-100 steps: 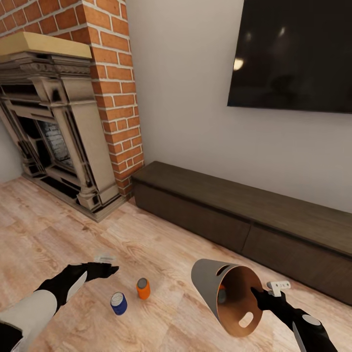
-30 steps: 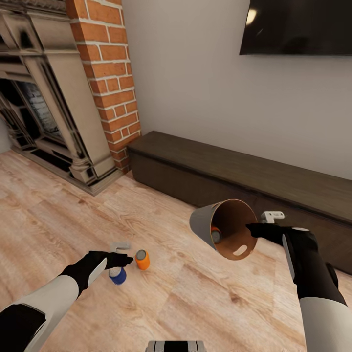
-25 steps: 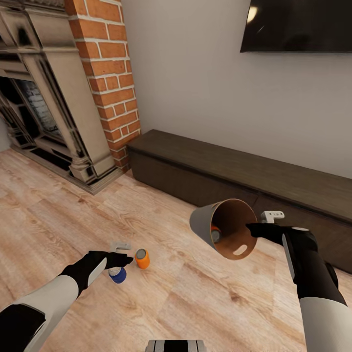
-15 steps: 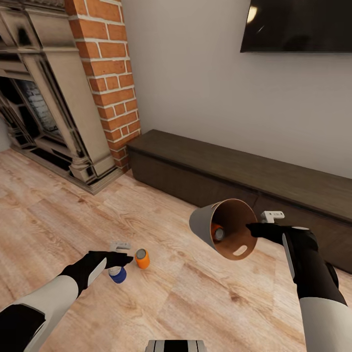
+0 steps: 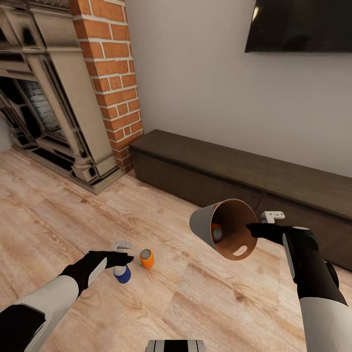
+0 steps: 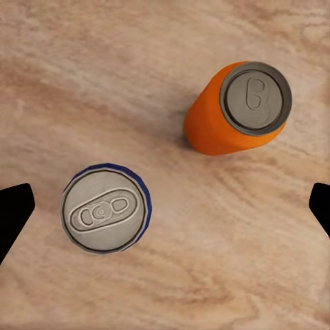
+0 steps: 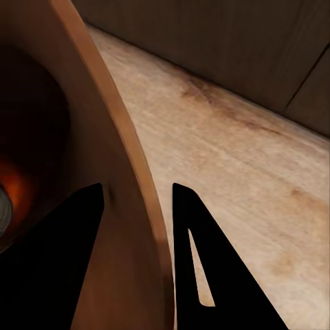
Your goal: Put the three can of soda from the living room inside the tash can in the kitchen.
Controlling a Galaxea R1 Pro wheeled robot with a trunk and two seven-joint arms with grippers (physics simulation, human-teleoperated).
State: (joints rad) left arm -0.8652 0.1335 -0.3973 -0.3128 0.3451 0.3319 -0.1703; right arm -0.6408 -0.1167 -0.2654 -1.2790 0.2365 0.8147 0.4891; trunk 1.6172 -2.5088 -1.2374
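Cans: two on floor (image 5: 58, 215), one in bin (image 5: 203, 226) gripped by right hand (image 5: 254, 228); left hand (image 5: 123, 257) released.

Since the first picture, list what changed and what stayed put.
The left gripper has come in over the dark blue soda can and hangs open above it. The right gripper has lifted the pale grey tapered bin, rim pinched throughout. Unchanged: the bright orange soda can stands on the light wood floor; another orange can lies inside the bin.

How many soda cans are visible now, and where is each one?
3: blue can and orange can stand on the floor; another orange can lies inside the held trash can.
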